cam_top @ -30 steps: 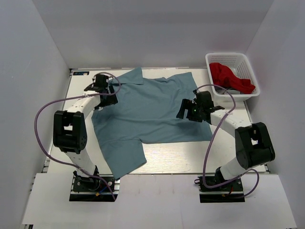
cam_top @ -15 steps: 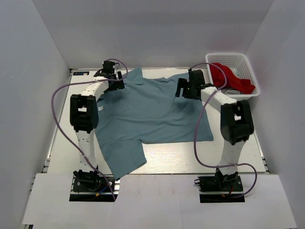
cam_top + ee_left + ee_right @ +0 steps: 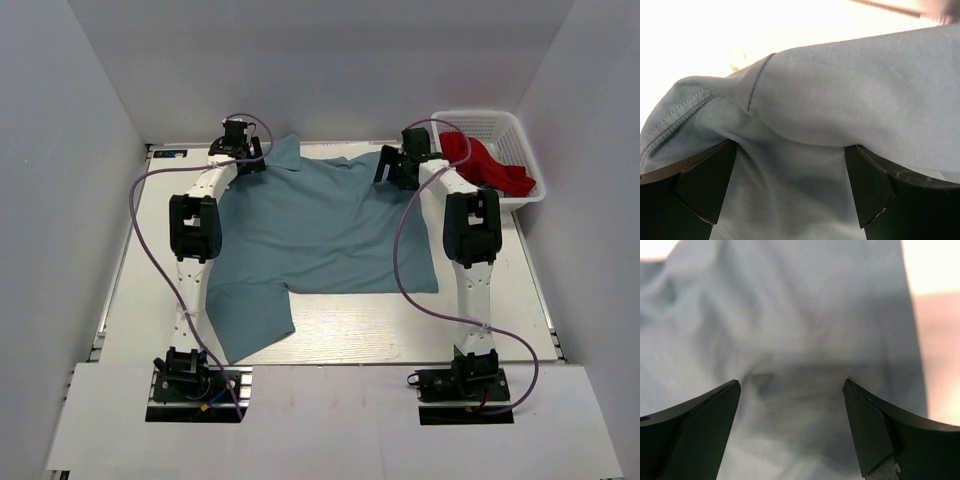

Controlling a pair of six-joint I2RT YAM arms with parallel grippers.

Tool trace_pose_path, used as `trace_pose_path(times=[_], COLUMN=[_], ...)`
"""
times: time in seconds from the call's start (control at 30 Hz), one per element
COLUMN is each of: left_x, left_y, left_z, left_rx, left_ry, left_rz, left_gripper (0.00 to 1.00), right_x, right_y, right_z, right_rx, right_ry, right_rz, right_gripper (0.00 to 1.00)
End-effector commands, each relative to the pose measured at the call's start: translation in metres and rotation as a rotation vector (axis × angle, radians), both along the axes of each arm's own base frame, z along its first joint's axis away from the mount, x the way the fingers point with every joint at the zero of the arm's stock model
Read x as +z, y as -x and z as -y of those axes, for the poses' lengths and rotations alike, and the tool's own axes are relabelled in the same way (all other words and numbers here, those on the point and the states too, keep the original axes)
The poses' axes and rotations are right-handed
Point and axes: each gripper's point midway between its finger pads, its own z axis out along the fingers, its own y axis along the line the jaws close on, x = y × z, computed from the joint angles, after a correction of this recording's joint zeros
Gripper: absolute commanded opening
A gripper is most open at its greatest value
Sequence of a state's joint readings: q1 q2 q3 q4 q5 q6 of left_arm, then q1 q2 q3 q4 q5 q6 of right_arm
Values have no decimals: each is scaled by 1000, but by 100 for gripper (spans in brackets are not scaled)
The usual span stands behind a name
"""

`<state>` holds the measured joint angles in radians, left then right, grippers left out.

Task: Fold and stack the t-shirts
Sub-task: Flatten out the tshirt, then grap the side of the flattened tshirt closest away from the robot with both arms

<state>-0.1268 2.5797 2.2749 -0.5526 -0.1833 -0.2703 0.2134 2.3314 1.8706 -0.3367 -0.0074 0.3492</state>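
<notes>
Top external view: the grey-blue t-shirt (image 3: 330,225) lies spread flat on the table (image 3: 350,340), with its collar at the left edge and one short sleeve trailing toward my left base. My left gripper (image 3: 243,157) is at its far left shoulder and my right gripper (image 3: 395,168) at the far corner of its hem. Wrist views: both sets of jaws stand wide apart, with shirt fabric between the fingers. A white basket (image 3: 515,135) holding red cloth (image 3: 490,165) sits just beside the right gripper.

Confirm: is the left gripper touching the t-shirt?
Touching. In the left wrist view the t-shirt bunches up inside the open left gripper, with the cloth creased against both fingertips.
</notes>
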Motion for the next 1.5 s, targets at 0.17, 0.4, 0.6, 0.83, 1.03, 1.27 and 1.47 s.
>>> trace_pose_path(times=[0.17,0.4,0.6,0.83,1.03,1.27,1.47], left_x=[-8,90,174,127,80,49,20], left_y=[-40,-72,5,219,358,453,477], left_z=[-13,17,12,13,11,13,16], left_rx=[-27,-140,-96,85,176,296,369], left_ry=[49,171,163,310,389,452,428], left_rz=[127,361,300,-29,-177,-366,-529], left_gripper=[100,100,100,100,100,100,100], right_x=[-3,72,148,124,116,114,107], right_y=[-48,-66,3,156,198,209,213], right_z=[18,-5,-34,-21,-23,-26,-31], right_rx=[-19,152,261,182,187,169,183], right_ry=[-85,-74,-101,-254,-327,-398,-445], right_rz=[60,234,421,426,379,361,335], right_gripper=[90,90,90,90,90,90,90])
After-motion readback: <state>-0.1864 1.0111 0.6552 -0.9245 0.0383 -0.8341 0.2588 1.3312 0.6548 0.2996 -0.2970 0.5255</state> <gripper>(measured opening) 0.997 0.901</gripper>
